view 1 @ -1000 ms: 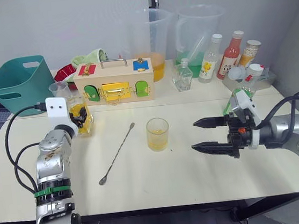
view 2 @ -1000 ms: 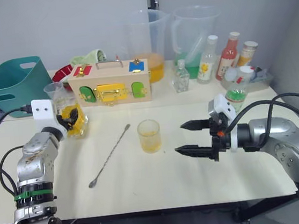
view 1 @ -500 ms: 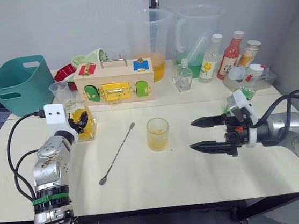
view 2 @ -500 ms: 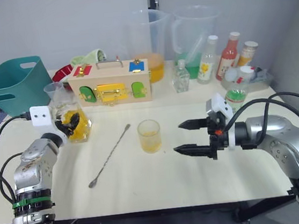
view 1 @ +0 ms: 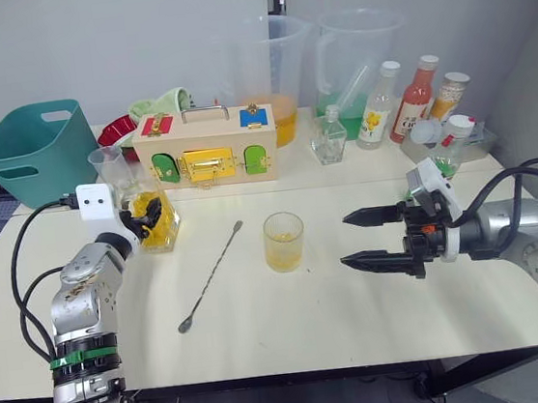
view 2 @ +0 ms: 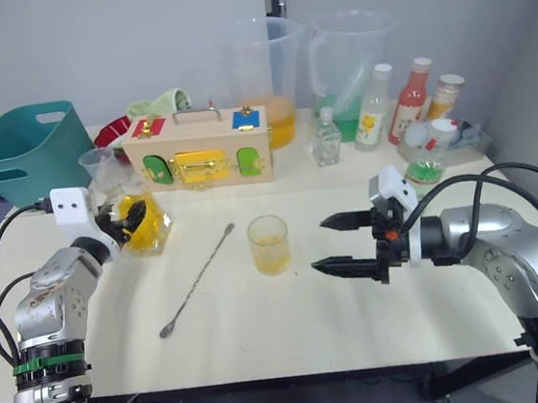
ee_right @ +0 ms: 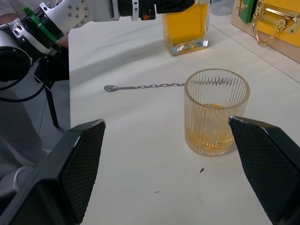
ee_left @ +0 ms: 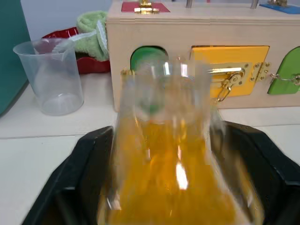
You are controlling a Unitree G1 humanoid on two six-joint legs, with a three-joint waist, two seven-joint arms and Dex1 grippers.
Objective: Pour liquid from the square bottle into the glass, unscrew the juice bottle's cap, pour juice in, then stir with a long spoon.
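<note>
The square bottle [view 1: 156, 225] with yellow liquid stands on the table at the left, and my left gripper [ee_left: 174, 201] is opening around it, a black finger [ee_left: 79, 183] on each side. The glass [view 1: 284, 242] sits mid-table holding a little yellow liquid [ee_right: 213, 136]. Between bottle and glass the long spoon [view 1: 210, 277] lies diagonally. My right gripper [view 1: 346, 241] hovers open just right of the glass, fingers pointing at it. Behind my right arm stands the juice bottle [view 1: 452, 149] with its white cap [view 1: 461, 122] on.
Along the back stand a teal basket [view 1: 35, 150], a plastic cup [view 1: 110, 167], a wooden latch box [view 1: 207, 150], two large pitchers [view 1: 279, 74], a small flask [view 1: 330, 139], and yellow-label [view 1: 380, 106] and red [view 1: 417, 95] bottles.
My left arm has shifted a little left and the square bottle has stayed upright near the latch box. The right gripper has barely moved and stays open.
</note>
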